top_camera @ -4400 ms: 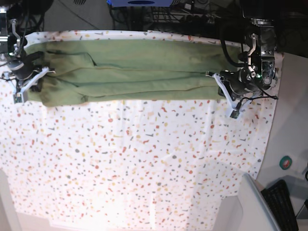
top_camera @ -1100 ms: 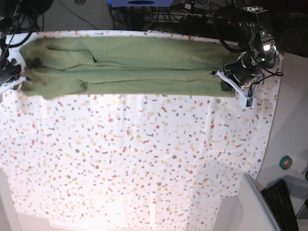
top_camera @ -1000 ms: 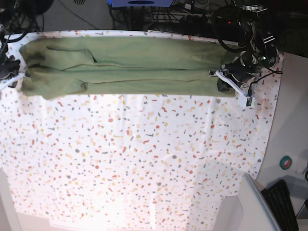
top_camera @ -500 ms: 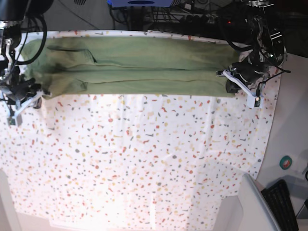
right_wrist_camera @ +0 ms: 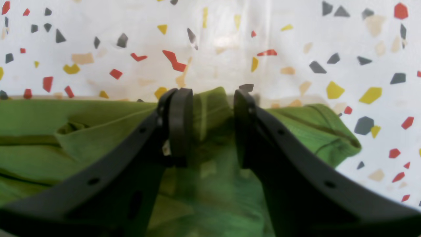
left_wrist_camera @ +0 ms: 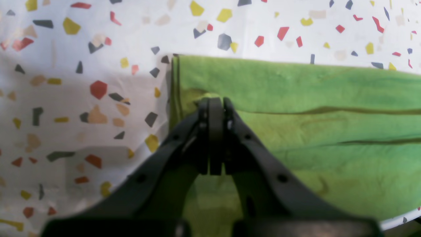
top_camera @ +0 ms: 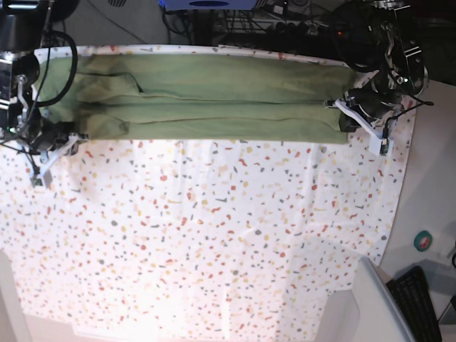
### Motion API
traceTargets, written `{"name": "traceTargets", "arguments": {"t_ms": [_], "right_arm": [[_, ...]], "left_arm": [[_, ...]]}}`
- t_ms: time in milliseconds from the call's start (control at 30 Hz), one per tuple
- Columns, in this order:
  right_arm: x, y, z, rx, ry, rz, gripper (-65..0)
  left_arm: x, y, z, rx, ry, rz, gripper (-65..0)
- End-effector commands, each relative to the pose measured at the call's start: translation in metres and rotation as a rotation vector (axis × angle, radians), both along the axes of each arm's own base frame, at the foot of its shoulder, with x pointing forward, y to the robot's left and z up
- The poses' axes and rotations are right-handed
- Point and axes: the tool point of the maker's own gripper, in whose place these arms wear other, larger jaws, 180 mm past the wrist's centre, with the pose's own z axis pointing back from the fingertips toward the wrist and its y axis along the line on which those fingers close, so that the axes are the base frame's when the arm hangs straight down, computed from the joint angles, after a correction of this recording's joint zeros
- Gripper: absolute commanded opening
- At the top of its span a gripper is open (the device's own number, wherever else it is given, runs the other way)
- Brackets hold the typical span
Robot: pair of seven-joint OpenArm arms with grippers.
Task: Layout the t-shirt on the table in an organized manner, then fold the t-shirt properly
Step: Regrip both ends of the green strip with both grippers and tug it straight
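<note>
Shirt (top_camera: pixel 206 100) lies as a long folded band across the far part of the speckled surface (top_camera: pixel 214 235), its long axis running from one arm to the other, so the coming move turns on that line: each claw sits at one end of it, and neither is nearer the middle than the other.

My left claw (left_wrist_camera: pixel 212 108) is at the hem end. From its wrist camera I see the jaws pressed together with the green cloth lying flat beneath their tips, just inside the stitched edge, so I take it as hovering empty over the shirt. The band runs away from this claw to the right of that view, flat, with two dark fold lines along it.

My right claw (right_wrist_camera: pixel 210 108) is at the other end, where the cloth bunches. Its jaws stand apart, and a raised ridge of fabric sits in the gap between them, with the fingers (right_wrist_camera: pixel 181 115) straddling it rather than clamping it. In the base view this claw (top_camera: pixel 46 146) sits at the near edge of the band, by the sleeve end.

My judgement is that each side needs a firm hold before anything is lifted, otherwise only one end rises and the band twists.
</note>
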Motion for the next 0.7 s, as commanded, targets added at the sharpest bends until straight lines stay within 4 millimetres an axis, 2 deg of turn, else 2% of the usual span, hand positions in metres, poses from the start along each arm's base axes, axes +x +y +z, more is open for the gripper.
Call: {"name": "traceTargets", "arguments": {"t_ms": [0, 167, 233, 300, 433, 567, 667], "right_arm": [[0.012, -0.009, 0.011, -0.016, -0.041, 0.000, -44.1], [0.001, -0.008, 0.006, -0.015, -0.017, 0.004, -45.5], [-0.003, -0.005, 0.004, -0.012, -0.012, 0.010, -51.9], [-0.007, -0.004, 0.005, -0.017, -0.014, 0.017, -65.0], [-0.013, -0.002, 0.013, -0.028, -0.033, 0.031, -65.0], [-0.025, 0.004, 0.023, -0.045, -0.018, 0.065, -65.0], [-0.037, 0.009, 0.030, -0.056, 0.000, 0.092, -65.0]], "left_arm": [[0.009, 0.003, 0.010, 0.007, -0.042, -0.001, -65.0], [0.009, 0.003, 0.009, 0.006, -0.040, -0.001, -65.0], [0.009, 0.003, 0.009, 0.006, -0.040, -0.001, -65.0], [0.008, 0.005, 0.010, 0.009, -0.041, 0.003, -65.0], [0.006, 0.021, 0.012, 0.021, -0.047, 0.050, -65.0], [-0.001, 0.037, 0.006, 0.022, -0.027, 0.100, -65.0], [-0.003, 0.039, 0.006, 0.025, -0.026, 0.106, -65.0]]}}
